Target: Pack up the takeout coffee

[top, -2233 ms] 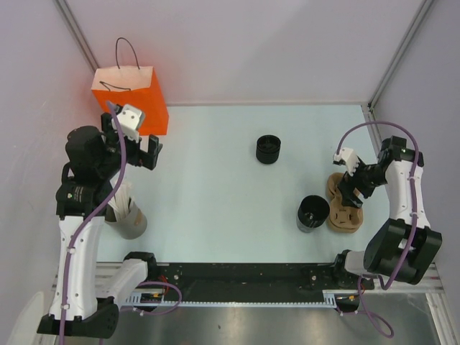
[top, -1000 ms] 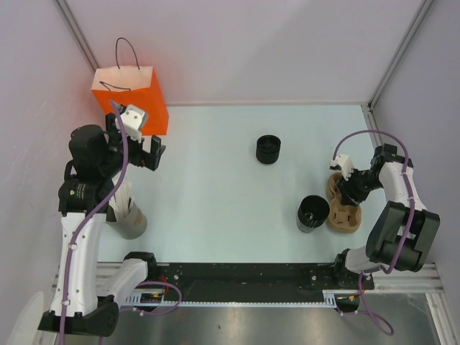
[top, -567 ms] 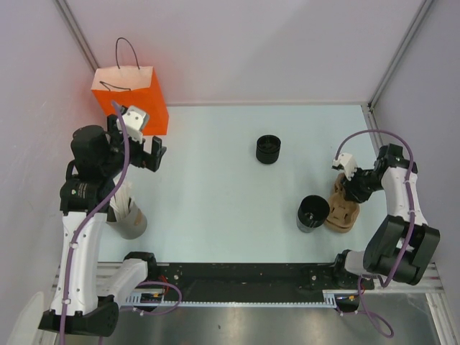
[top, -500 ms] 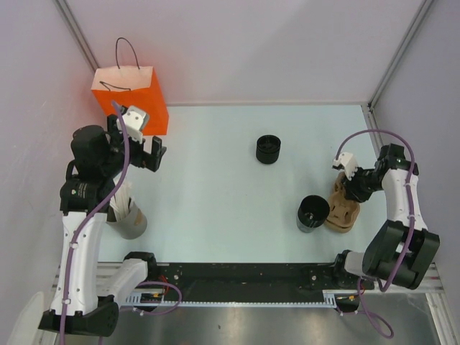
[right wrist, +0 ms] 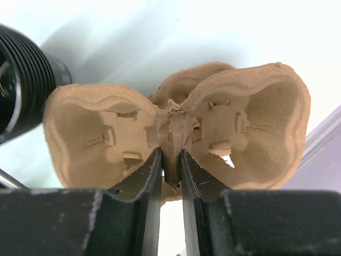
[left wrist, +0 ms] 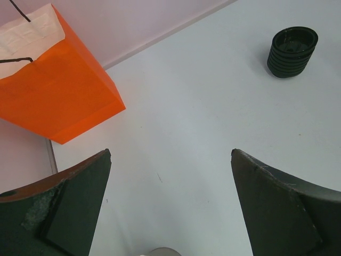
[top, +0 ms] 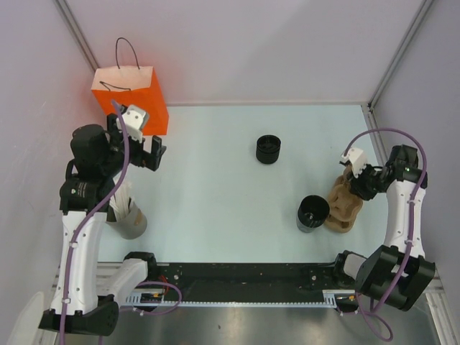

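My right gripper [right wrist: 170, 156] is pinching the thin centre ridge of the pulp cup carrier [right wrist: 256, 114], with the jaws nearly together on it. That hold is my worry. The ridge is soft moulded pulp, so I judge it could tear or slip, and the carrier could swing about the pinch. The open black cup [top: 313, 213] stands just beside the carrier's left side, so a swing could knock it over.

My left gripper [left wrist: 170, 154] hangs spread wide with nothing between its fingers, near the orange paper bag [top: 129, 97] at the far left.

A stack of nested lids stands upright mid-table toward the far side, well apart from the 2 grippers and the carrier. It is short and black, with ribbed sides and a top sunken inside the rim.
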`<action>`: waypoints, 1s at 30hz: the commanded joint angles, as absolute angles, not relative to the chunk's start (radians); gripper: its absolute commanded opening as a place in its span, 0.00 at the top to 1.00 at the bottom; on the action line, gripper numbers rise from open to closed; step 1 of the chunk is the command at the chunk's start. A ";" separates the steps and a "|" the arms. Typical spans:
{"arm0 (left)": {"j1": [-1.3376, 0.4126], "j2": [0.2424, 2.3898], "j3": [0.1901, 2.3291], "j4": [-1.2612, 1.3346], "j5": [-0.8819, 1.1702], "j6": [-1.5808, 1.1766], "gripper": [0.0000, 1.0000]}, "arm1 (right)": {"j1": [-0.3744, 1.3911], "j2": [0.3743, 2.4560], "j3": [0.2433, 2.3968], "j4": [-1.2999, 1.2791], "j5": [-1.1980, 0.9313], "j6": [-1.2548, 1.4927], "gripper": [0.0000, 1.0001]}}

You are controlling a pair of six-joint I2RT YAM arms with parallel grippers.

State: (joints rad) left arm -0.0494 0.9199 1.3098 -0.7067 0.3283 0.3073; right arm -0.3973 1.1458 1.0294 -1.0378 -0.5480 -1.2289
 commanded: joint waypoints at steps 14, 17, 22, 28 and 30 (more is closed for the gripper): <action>-0.051 1.147 1.545 -0.562 0.103 0.376 0.00 | -0.446 1.008 1.222 -0.785 -0.667 -0.669 0.77; -0.051 1.219 1.580 -0.488 0.032 0.377 0.00 | -0.446 0.999 1.279 -0.784 -0.689 -0.594 0.78; -0.051 1.426 1.690 -0.399 -0.055 0.396 0.00 | -0.445 0.992 1.373 -0.807 -0.773 -0.525 0.76; -0.023 1.647 1.891 -0.485 -0.195 0.405 0.00 | -0.446 1.008 1.436 -0.814 -0.831 -0.457 0.76; 0.024 1.727 2.120 -0.628 -0.175 0.327 0.00 | -0.445 1.006 1.443 -0.821 -0.845 -0.442 0.76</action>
